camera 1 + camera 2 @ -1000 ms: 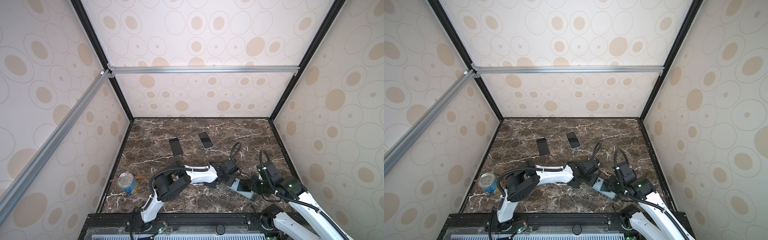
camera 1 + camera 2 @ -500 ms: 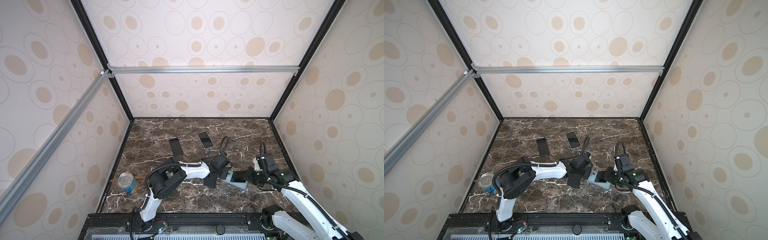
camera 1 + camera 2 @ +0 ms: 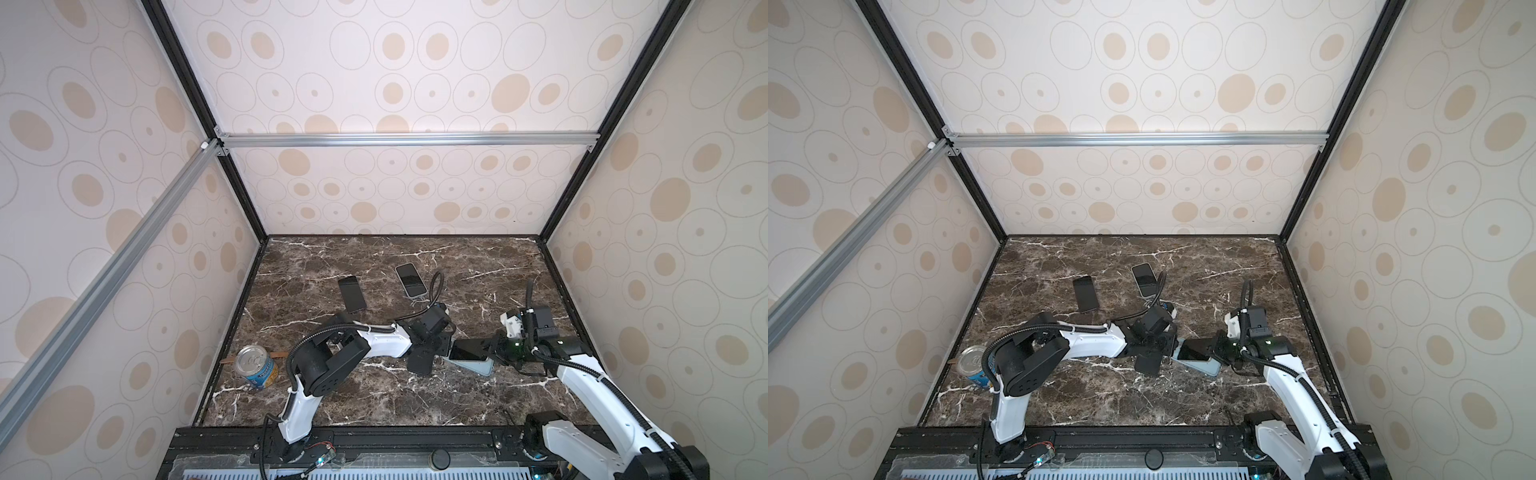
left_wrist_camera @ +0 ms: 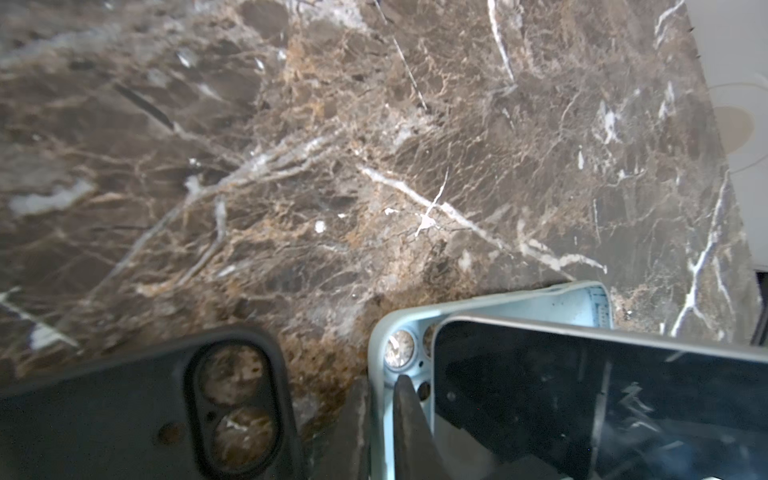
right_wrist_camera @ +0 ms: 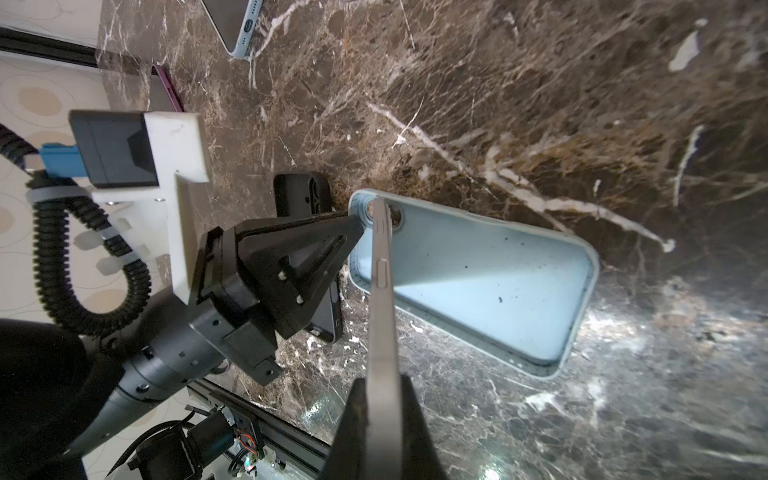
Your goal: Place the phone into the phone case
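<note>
the right gripper (image 5: pixel 382 401) is clamped tight on the phone (image 5: pixel 382 282), its 2 fingers pressing the flat faces at 1 short end. the slab juts out ahead, edge-on to the right wrist camera: a thin grey metal band with a slim side button. it is held tilted, with the far end low. that end appears to meet the lens-hole end of the light blue case (image 5: pixel 490 286), while the gripped end is raised above it. this looks like a toe-in: seat 1 end under the lip, then lower the rest.

the left gripper (image 4: pixel 380 397) is all but closed on that case's rim beside the 2 lens holes, 1 finger inside the wall and 1 outside. i judge it is there to pin the case, so the phone's push cannot skate it across the slick stone.

the case is a shallow matte tray, probably rubbery, with rounded corners, a raised lip and dust specks on its floor. it lies open side up on the marble table (image 3: pixel 374 399), which is dark brown, veined white and glossy. the phone's glass is black and mirror-like.

just beside it lies a black case (image 4: pixel 124 415), matte, with a double lens opening. well apart, farther back, lie a dark phone (image 3: pixel 352 294) and a pale-rimmed phone (image 3: pixel 410 279). a tin can (image 3: pixel 255 368) stands near the left wall.
</note>
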